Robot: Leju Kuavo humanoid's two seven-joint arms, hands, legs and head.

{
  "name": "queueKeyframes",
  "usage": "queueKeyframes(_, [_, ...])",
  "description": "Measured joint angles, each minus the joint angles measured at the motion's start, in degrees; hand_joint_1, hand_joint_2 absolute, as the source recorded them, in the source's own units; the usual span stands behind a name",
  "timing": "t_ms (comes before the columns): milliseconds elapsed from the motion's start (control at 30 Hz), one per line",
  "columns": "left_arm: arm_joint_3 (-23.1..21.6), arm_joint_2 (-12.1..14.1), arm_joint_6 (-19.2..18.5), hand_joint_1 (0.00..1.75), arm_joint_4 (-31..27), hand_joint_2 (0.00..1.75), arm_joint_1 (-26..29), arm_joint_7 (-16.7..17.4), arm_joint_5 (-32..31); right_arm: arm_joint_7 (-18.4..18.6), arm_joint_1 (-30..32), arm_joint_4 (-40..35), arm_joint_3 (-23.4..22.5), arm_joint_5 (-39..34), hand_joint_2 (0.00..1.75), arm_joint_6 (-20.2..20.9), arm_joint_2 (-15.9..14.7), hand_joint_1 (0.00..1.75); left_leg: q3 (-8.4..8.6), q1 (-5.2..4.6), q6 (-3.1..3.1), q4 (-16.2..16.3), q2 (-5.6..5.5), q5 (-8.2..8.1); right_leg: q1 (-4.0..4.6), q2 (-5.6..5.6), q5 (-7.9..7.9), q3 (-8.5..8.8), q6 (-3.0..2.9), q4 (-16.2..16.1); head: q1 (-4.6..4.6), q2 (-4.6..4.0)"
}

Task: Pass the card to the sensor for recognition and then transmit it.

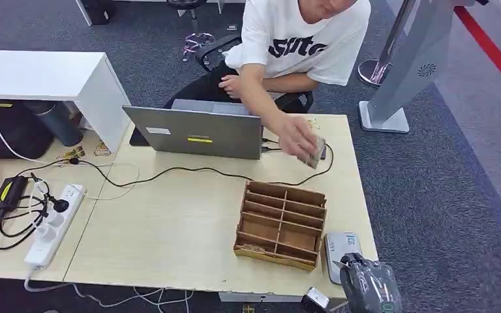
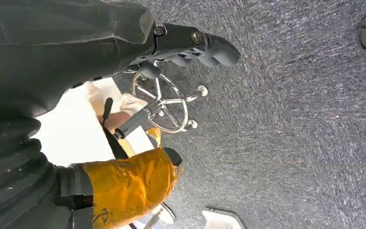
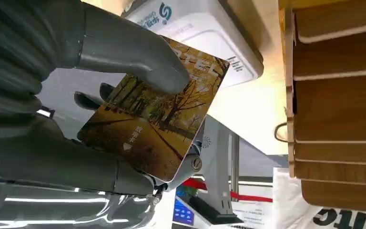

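At the near right edge of the pale wooden desk (image 1: 169, 228), the robot's right hand (image 1: 368, 283) sits just beside the white card reader (image 1: 341, 251), which lies flat on the desk immediately right of the wooden divided organizer (image 1: 280, 225). From the right wrist camera, that hand (image 3: 66, 109) holds the card (image 3: 159, 109), printed with an autumn tree-lined path: the thick grey thumb (image 3: 133, 52) presses its printed face and darker fingers (image 3: 88, 101) lie behind it. The card is close to the reader's white casing (image 3: 209, 36), though contact between them cannot be judged. The organizer (image 3: 338, 95) stands right beside it, its slats seen edge-on.

The organizer's compartments look mostly bare; the nearest left one holds something small and brownish that is too indistinct to name.

Across the desk, a seated person in a white T-shirt (image 1: 306, 32) holds a card in one hand (image 1: 297, 137) over the far right of the desk, beside an open grey laptop (image 1: 196, 130). A black cable (image 1: 189, 171) runs from the laptop area leftward to a white power strip (image 1: 52, 225).

The left hand (image 2: 190, 45) is over grey carpet (image 2: 290, 119), its dark fingers (image 2: 219, 50) loosely curled with nothing in them.
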Motion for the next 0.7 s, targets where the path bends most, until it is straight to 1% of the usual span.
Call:
queueKeyframes(300, [0.0,0.09,-0.02,0.0,0.0,1.75,-0.03,0.0,0.0,0.09,-0.46,1.4,0.48,0.0,1.75,-0.09,-0.31,1.75,0.0,0.0,0.0,0.0,0.0,0.0,0.0,0.0,0.0,-0.01,0.0,0.0,0.02,0.0])
queueKeyframes(567, [0.0,0.11,0.0,0.0,0.0,1.75,-0.15,0.17,0.02,1.24,-0.99,2.25,1.07,0.41,1.75,-0.5,-0.33,1.75,0.0,0.0,0.0,0.0,0.0,0.0,0.0,0.0,0.0,0.0,0.0,0.0,0.02,0.0])
queueKeyframes(633, [0.0,0.07,0.02,0.0,0.0,1.75,-0.15,0.24,0.02,2.01,-1.0,1.99,1.13,1.66,1.75,-1.24,-0.35,1.75,0.0,0.0,0.0,0.0,0.0,0.0,0.0,0.0,0.0,0.02,0.0,0.0,0.02,0.0])
queueKeyframes(700, [0.0,-0.02,0.13,0.0,0.0,1.75,-0.14,0.24,0.2,2.14,-0.9,0.95,1.14,3.1,1.75,-3.45,-0.39,1.75,0.0,0.0,0.0,0.0,0.01,0.0,0.0,0.0,0.0,0.07,0.0,0.0,0.02,0.0])
